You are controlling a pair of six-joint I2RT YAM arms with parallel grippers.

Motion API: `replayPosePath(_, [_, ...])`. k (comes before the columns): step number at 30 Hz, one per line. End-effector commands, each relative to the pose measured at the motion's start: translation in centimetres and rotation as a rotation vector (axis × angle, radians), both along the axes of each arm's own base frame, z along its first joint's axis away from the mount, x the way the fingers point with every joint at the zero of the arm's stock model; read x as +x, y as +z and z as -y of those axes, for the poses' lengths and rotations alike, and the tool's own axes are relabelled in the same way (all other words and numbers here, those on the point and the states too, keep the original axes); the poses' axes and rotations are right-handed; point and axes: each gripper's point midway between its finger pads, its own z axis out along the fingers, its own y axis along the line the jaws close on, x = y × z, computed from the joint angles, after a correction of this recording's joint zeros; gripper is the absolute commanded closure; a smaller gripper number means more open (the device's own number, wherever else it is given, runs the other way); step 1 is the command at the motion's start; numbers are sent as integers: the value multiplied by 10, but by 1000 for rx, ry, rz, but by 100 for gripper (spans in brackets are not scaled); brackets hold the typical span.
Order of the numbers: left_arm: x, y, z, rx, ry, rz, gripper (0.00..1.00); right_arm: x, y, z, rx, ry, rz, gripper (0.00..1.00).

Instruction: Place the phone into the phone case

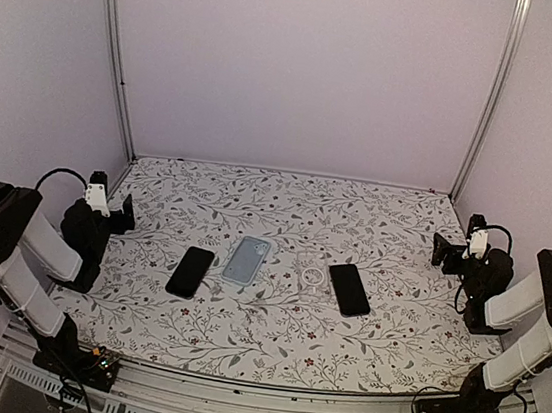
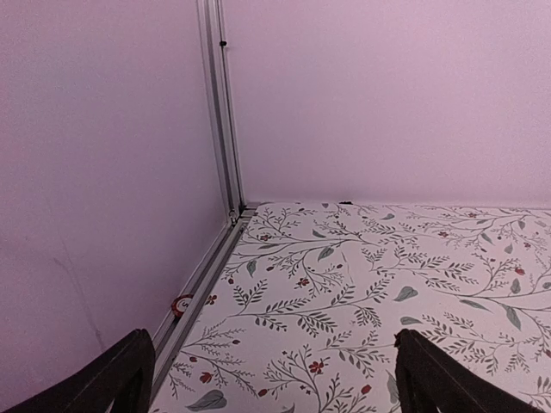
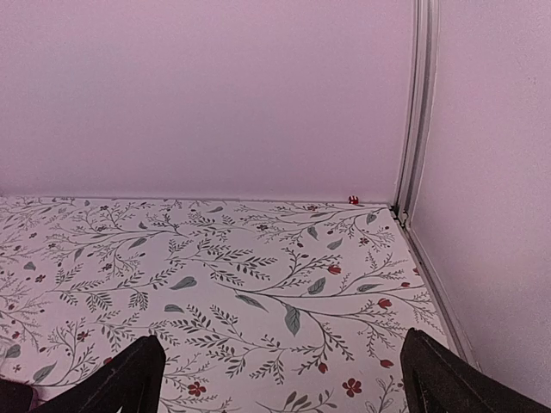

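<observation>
1. From the top external view, I see the phone case (image 1: 247, 260) lying flat near the middle of the table (image 1: 286, 203), pale and translucent. A black phone (image 1: 190, 272) lies flat just to its left, not touching it. A second black phone (image 1: 349, 289) lies further off to the right, with a small white ring (image 1: 312, 274) between it and the case. The left tool (image 1: 126, 216) sits at the table's left edge and the right tool (image 1: 439, 249) at its right edge, both well apart from the phones.
2. In the left wrist view, my left tool (image 2: 269, 344) is spread wide, its dark fingers (image 2: 112, 379) in the bottom corners with only patterned table between them. It faces a metal post (image 2: 222, 112) in the corner.
3. In the right wrist view, the right tool (image 3: 282, 344) is likewise spread wide and holds nothing, its fingers (image 3: 430, 374) over bare table.
</observation>
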Motion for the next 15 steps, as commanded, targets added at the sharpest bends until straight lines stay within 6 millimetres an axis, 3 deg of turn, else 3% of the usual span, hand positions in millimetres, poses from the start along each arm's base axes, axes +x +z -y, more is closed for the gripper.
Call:
replayPosePath(1, [4,8,6,3,-23,31,1,4,10,3,10,-8,36,1])
replayPosePath(5, [5,8,6,3,-25,29,1,10,12,14,31,-73,-21,1])
replayPosePath(6, [7,8,7,4,-40,25,1,16,30,12,32,-62,-4,1])
replayPosePath(8, [8,7,6,-8,-52,18,1,20,44,11,31,-53,-11,1])
replayPosePath(11, [6,19,-15,-36,78,24,1,20,77,4,120,-18,24,1])
replayPosePath(13, [10,35,-32,-75,194,-9,1,19,102,-4,172,28,35,1])
replayPosePath(15, [12,74,-33,-98,223,47,1,22,118,-21,233,123,-5,1])
